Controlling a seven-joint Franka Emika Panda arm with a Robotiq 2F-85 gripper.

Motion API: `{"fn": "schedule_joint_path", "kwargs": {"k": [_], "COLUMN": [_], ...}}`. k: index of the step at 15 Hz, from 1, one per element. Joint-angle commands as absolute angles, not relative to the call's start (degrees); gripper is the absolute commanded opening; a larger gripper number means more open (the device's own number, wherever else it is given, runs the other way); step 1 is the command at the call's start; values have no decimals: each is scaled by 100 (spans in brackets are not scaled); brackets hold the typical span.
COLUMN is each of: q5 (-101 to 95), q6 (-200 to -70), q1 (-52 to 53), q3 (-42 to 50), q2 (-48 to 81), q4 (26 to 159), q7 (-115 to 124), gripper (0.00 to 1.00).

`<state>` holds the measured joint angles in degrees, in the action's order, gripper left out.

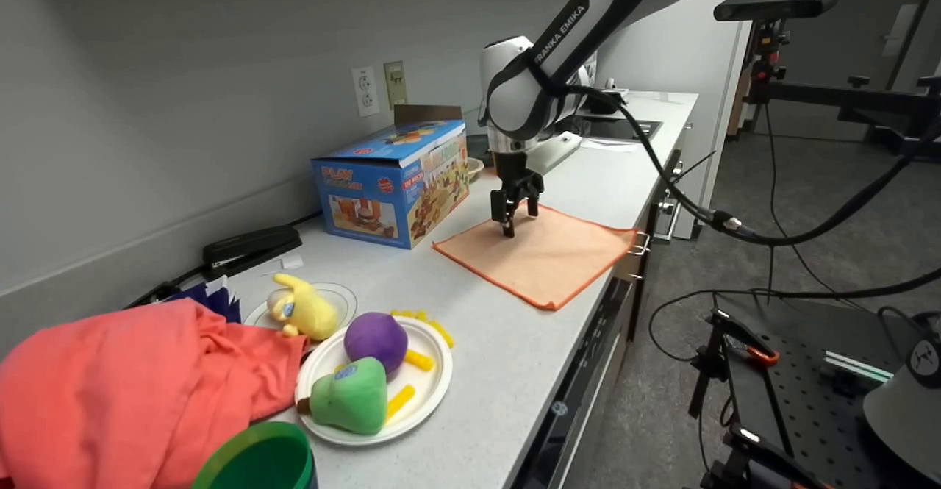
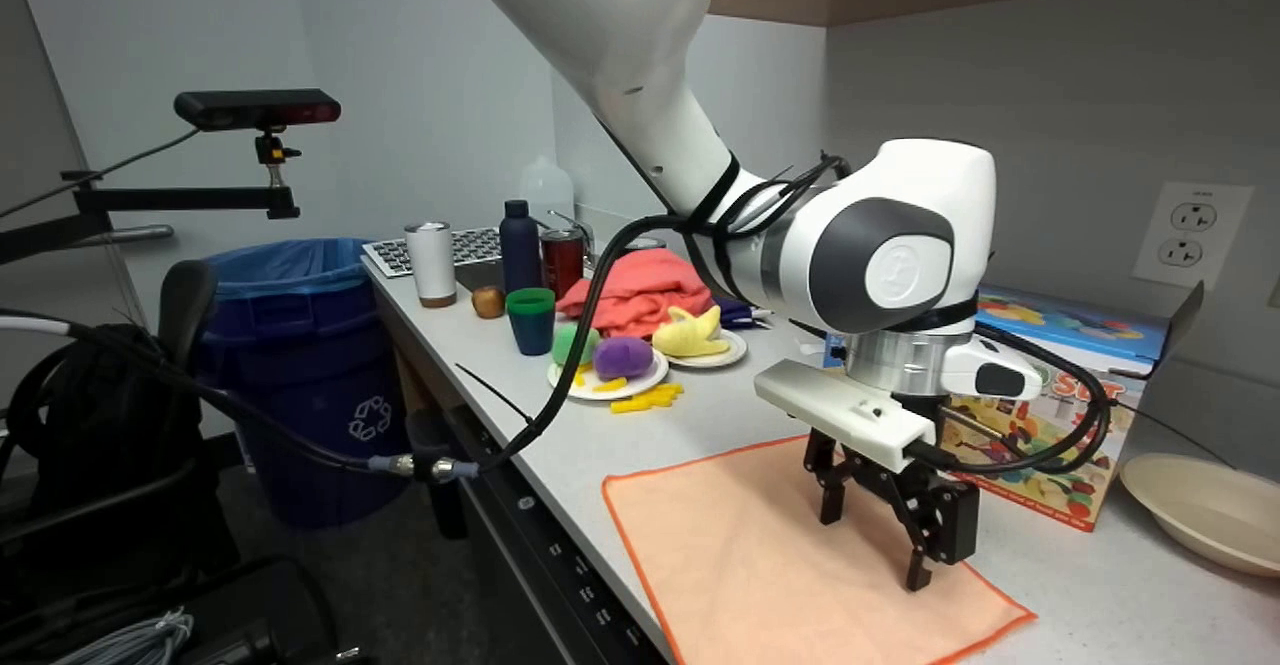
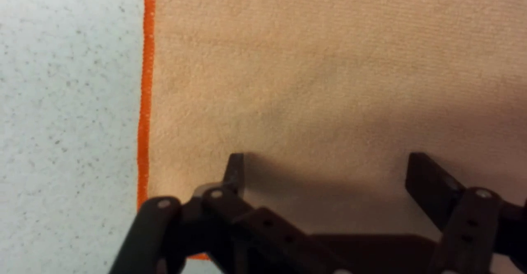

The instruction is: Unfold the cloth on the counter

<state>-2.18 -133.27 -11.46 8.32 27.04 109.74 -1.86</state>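
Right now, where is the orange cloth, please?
In an exterior view, the orange cloth lies spread on the counter, under the open gripper, to the right of the blue box.

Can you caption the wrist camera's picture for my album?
Open gripper over an orange-edged cloth spread on the speckled counter.

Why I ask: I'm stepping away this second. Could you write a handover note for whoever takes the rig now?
Tool: open, holding nothing, low over the orange-hemmed cloth; contact unclear.
Cloth: spread nearly flat on the speckled countertop, one corner close to the front edge.
Done: cloth looks fully unfolded.
Left: probably just raise the tool clear and check the corners.
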Motion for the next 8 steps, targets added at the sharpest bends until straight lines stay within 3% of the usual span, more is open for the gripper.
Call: {"fn": "schedule_joint_path", "kwargs": {"k": [1, 8], "q5": [-341, -920], "q6": [-13164, -13132], "q1": [-1147, -1024], "q3": [855, 921], "q2": [2997, 3039], "q4": [10468, 10292], "q7": [-360, -402], "gripper": [100, 100]}}
